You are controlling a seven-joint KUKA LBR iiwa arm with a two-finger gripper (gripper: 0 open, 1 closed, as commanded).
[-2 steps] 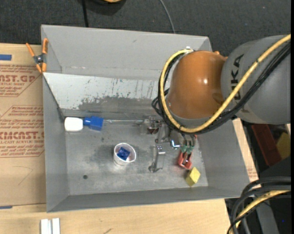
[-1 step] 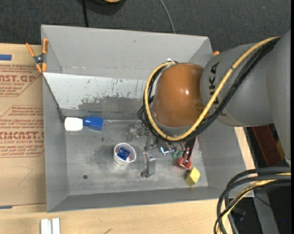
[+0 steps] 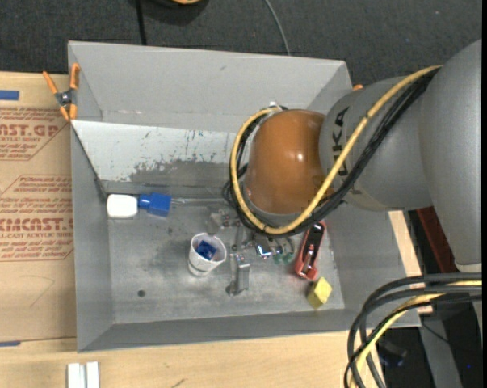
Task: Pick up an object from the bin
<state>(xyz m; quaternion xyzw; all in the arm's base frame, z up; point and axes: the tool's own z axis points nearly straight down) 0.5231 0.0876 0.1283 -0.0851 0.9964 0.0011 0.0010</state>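
While the arm reaches into the grey metal bin from the right of the camera view, its orange wrist cover, ringed by yellow and black cables, hangs over the middle of the bin's back half. Below the cover the gripper stands low over the bin floor, slightly right of centre. Whether the claw is open or closed cannot be told from this angle, and no object can be confirmed in its grasp. Nearest to it is a small white cup with a blue inside, lying on the floor just beside the gripper on the view's left; whether the two touch cannot be judged. A white and blue marker lies along the foot of the back wall, well apart, toward the left. On the gripper's right a red and black tool lies near the right wall, with a small green item between it and the gripper. A yellow block sits in the front right corner.
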